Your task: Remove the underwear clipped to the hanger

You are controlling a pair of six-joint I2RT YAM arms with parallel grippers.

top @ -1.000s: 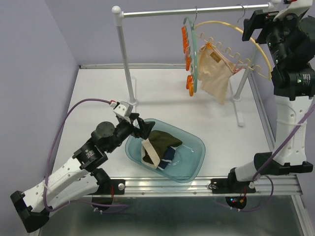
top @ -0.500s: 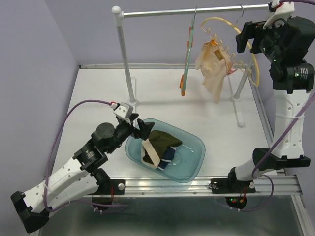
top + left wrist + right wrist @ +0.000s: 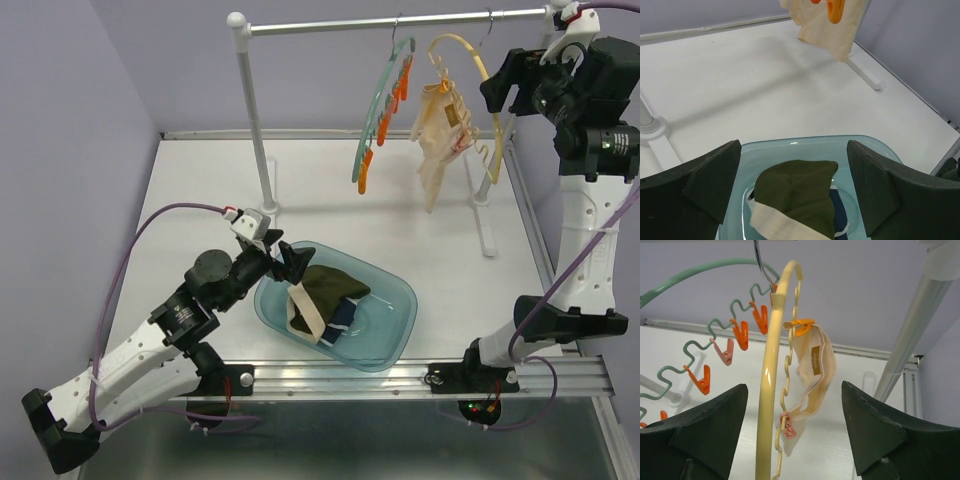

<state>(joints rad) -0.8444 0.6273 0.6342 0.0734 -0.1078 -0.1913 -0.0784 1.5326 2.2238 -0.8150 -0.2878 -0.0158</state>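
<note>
right gripper (image 3: 793,390), fingers spread wide and holding nothing, hangs high beside the rail (image 3: 400,20), facing the yellow hanger (image 3: 771,370). the pale beige underwear (image 3: 812,375) hangs from that hanger, pinched by an orange clip (image 3: 802,326) at the top and a pink clip (image 3: 787,426) lower down. just beside it on the rail hangs a green hanger (image 3: 378,110) lined with orange and pink clips. left gripper (image 3: 288,260), likewise wide open and empty, hangs well above the far-left part of a teal basin (image 3: 395,300) on the worktop (image 3: 200,180). in the basin lie the dark olive underwear (image 3: 800,192) with its cream trim and, partly under it, the navy underwear (image 3: 840,215) with white trim.
</note>
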